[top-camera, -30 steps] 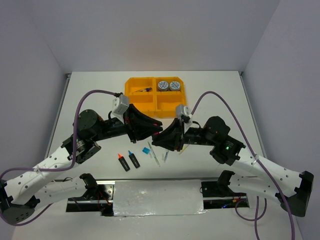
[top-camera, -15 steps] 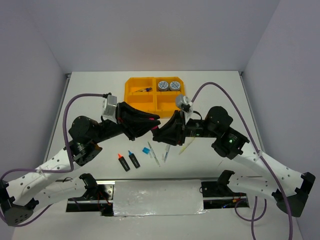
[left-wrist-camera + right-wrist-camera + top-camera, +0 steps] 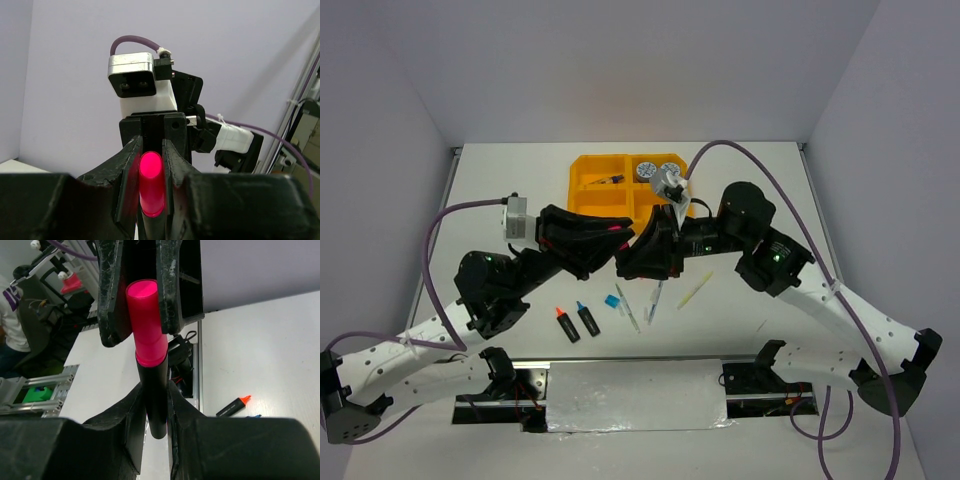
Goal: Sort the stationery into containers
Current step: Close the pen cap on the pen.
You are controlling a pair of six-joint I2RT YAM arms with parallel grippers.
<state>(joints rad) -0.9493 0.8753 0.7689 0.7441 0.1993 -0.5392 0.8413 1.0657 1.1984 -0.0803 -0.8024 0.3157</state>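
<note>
right arm hides tray corner.

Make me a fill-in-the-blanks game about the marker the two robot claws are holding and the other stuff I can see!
1. The left claw pinches the marker by its ___ cap.
2. The right claw squeezes the same marker's ___ body.
3. Beside the orange-capped marker lies another marker with a ___ cap.
4. The tape rolls sit inside the ___.

Missing words: pink, black, blue, tray.

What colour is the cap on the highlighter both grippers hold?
Pink highlighter cap, clearest in right wrist view.
</note>
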